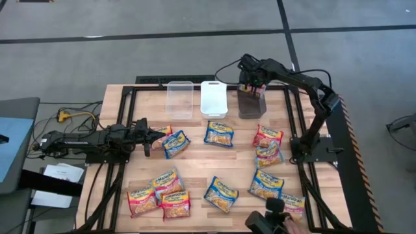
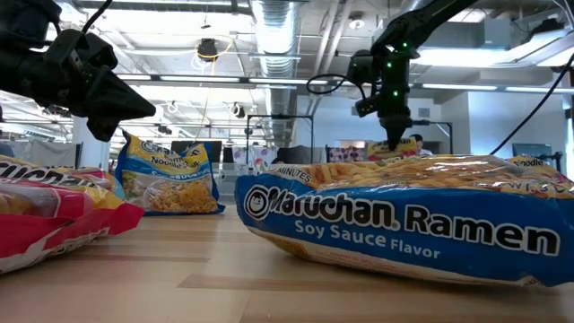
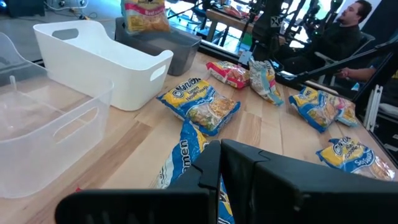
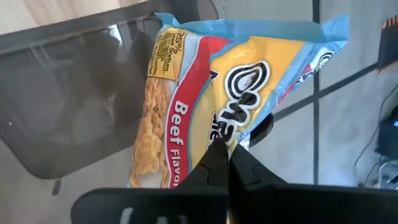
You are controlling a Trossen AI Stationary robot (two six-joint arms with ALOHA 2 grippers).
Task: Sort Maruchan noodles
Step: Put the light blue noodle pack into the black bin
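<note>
Nearby, perhaps clear bin (image 1: 180, 99), white bin (image 1: 213, 97).

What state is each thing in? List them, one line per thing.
Right gripper: shut on the beef packet, above the dark grey bin.
Beef packet: held, hanging over the bin.
Dark grey bin: upright, open-topped.
White bin: upright, empty.
Clear bin: upright, empty.
Left gripper: shut, holding nothing, at a blue packet.
Other packets: lying loose on the table.
</note>
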